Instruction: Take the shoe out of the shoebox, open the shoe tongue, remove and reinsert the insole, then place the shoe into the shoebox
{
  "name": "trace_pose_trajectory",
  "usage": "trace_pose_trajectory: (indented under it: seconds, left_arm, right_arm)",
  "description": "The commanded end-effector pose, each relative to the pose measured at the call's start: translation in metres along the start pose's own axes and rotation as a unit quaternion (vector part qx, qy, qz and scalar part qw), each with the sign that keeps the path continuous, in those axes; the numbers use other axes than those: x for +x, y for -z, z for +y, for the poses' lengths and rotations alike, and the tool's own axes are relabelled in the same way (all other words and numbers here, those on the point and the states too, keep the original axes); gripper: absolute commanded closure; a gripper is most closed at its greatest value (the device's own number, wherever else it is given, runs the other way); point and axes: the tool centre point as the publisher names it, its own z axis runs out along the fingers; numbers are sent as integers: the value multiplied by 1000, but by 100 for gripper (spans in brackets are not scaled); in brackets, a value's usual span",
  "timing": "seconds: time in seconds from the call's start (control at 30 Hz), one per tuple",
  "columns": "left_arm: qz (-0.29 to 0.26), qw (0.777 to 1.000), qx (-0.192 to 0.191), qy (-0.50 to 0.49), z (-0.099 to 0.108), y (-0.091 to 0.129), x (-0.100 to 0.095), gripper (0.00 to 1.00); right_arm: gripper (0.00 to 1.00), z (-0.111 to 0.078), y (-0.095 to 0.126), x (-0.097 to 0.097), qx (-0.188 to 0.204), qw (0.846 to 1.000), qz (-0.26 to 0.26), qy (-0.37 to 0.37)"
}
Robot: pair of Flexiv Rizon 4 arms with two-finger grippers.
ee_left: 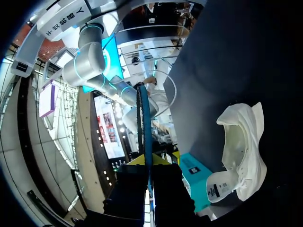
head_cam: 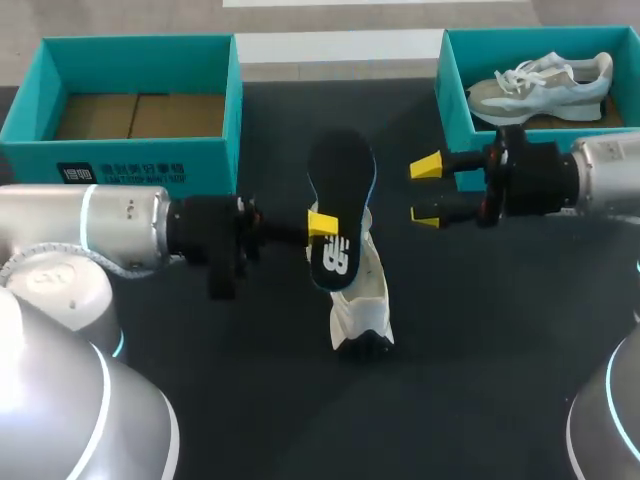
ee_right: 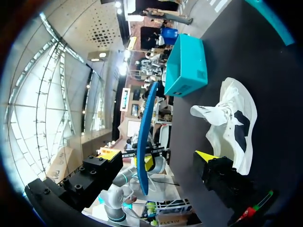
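The left hand (head_cam: 320,225) pinches the black, blue-edged foam insole (head_cam: 341,180) above the white fabric shoe (head_cam: 362,300) lying mid-way across the dark table (head_cam: 480,350), apparently ready for reinsertion, while the right hand (head_cam: 428,192) waits spread alongside.

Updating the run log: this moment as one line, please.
phase: insole out of shoe | left hand: shut on insole | right hand: open, beside insole | shoe: on table
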Motion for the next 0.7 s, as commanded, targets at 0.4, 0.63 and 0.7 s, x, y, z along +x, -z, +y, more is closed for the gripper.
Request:
trace_pose_trajectory:
  seconds: [0.4, 0.63, 0.7]
  left_arm:
    - [16, 1000, 5, -27, 14, -47, 29, 100]
    - [23, 999, 6, -34, 18, -61, 35, 100]
    - [24, 999, 6, -34, 18, -64, 36, 100]
  right_arm:
    - [56, 7, -20, -3, 18, 1000, 16, -2]
    - [57, 7, -22, -3, 24, 1000, 19, -5]
    - [56, 7, -23, -2, 25, 999, 19, -5]
